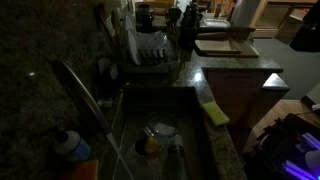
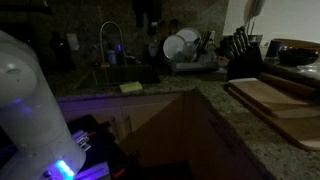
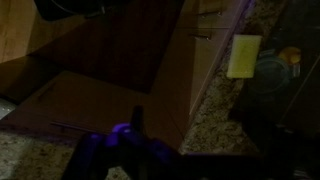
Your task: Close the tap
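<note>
The claw (image 3: 137,128) sits at the bottom of the wrist view, facing cabinet fronts; too dark to tell whether it's apart or together. The tap (image 1: 80,94) slants across the left of an exterior view, well apart. I'd say the approach is barely begun: next it must move over the counter (image 1: 235,75) toward the tap.

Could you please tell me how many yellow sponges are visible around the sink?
1. The yellow sponge lies on the granite counter right beside the sink; it shows in all three views. The kitchen is dim, so another could be hidden in the basin.
</note>
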### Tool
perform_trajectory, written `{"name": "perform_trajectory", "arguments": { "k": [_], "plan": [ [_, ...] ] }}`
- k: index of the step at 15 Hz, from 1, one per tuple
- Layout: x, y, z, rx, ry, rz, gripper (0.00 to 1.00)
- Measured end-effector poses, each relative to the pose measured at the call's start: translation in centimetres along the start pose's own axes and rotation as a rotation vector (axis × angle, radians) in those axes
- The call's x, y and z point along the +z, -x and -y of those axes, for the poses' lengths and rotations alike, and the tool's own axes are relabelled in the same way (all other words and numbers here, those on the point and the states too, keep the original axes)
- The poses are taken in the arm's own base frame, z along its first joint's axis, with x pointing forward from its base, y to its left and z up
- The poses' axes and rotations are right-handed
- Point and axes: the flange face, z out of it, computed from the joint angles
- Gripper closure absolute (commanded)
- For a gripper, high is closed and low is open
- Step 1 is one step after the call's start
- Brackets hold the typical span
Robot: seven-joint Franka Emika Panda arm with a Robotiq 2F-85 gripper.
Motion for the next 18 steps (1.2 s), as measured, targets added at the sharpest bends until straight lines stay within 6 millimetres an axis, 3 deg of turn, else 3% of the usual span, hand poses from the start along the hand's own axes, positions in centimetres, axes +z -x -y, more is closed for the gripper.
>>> {"name": "perform_trajectory", "arguments": {
  "k": [4,7,11,16,18],
  "plan": [
    [1.0,-0.7,0.3,0.002,-0.012,0.021,0.00],
    [6.5,-3.9,3.9,-0.105,-0.027,0.117,0.00],
    [13.3,-5.4,14.2,-0.327,0.074,0.133,0.00],
    [18.5,-4.8,28.5,-0.596,0.151,-0.067,0.00],
    [20.4,-5.8,31.2,-0.638,0.146,-0.112,0.00]
  ]
}}
